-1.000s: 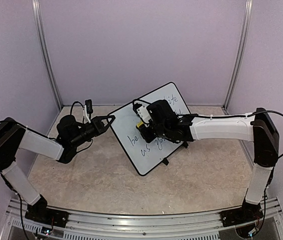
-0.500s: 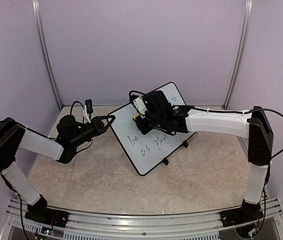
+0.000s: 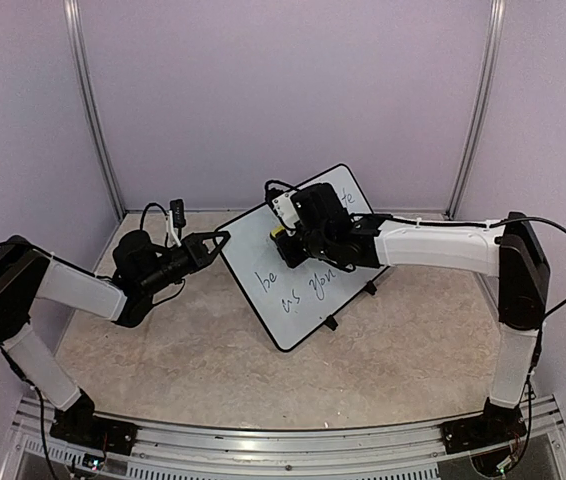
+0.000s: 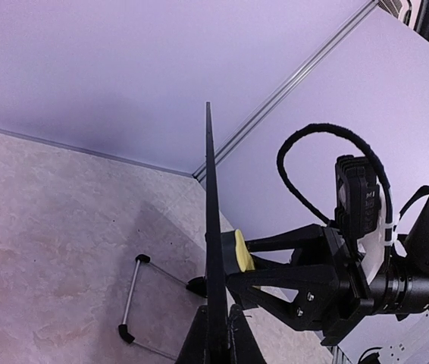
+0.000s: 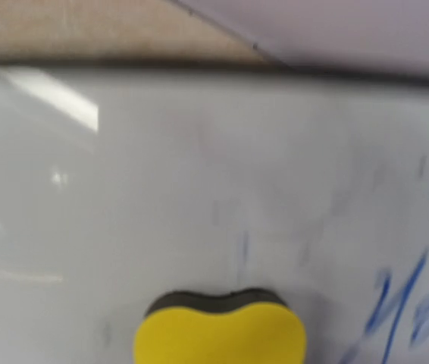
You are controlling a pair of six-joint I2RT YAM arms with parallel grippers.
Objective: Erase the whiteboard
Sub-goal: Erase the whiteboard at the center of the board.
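White links (image 3: 433, 255), black joints (image 3: 523, 272), looping black cables (image 4: 328, 144), black left gripper (image 3: 225, 236)

The left arm (image 3: 73, 290) reaches from its base toward the centre with the forearm roughly level. The left gripper (image 3: 221, 238) is closed, its jaws pinching the left edge of the whiteboard (image 3: 298, 300). The right arm (image 3: 443, 248) rises on an upright link, then extends leftward and level. The right gripper (image 3: 281, 236) is clamped on a yellow sponge (image 5: 220, 334), which is held against the board face.
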